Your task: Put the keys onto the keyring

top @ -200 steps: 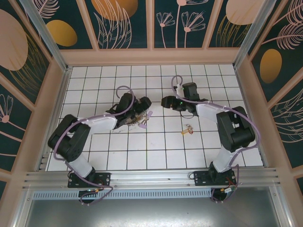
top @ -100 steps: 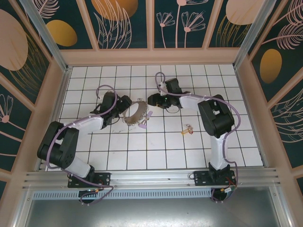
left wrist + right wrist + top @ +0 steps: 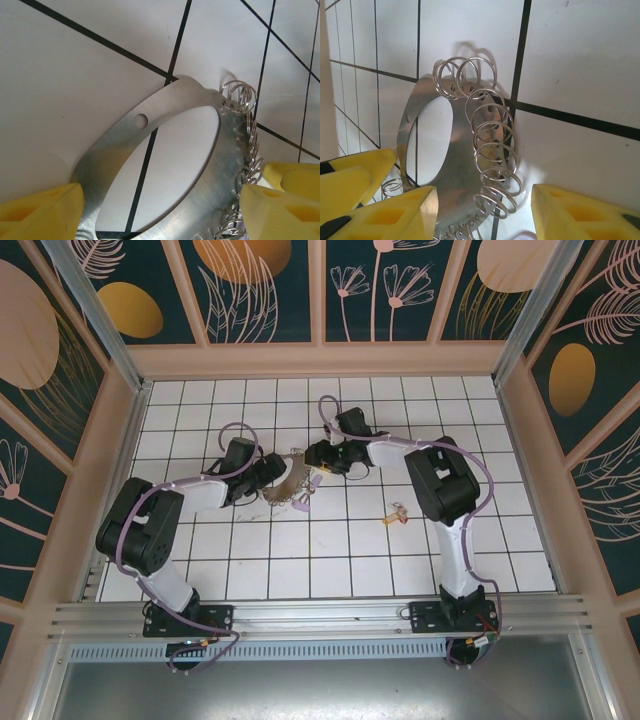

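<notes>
On the bench, the left hand and right hand, both released, are straddling the keyring, probably to brace it from two sides, while the keys are lying well apart.

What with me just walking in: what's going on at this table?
Both arms are reaching for the keyring mid-table. The left claw and the right claw each straddle it from opposite sides, jaws apart, with no firm grip that I can see. The keys lie loose on a tile to the right, not yet on the ring.
</notes>
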You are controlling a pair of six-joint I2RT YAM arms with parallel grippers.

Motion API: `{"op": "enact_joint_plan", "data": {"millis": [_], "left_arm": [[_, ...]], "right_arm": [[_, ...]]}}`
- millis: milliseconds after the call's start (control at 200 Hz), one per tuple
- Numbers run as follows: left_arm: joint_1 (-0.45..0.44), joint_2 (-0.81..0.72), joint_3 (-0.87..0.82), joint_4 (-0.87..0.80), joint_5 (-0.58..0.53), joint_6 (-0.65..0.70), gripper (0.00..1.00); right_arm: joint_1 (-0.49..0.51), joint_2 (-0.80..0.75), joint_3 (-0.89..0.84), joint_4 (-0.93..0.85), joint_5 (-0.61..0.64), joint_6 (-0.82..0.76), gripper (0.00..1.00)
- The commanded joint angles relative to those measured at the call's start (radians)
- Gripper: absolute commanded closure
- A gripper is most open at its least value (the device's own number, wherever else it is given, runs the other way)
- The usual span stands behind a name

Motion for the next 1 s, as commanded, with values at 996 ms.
{"op": "enact_joint_plan", "data": {"millis": [996], "left_arm": [[-0.049, 0.079, 0.042, 0.014, 0.061, 0.025, 0.22]], "right_arm": [[-0.039, -0.002, -0.072, 0.238, -0.098, 0.133, 0.81]]}}
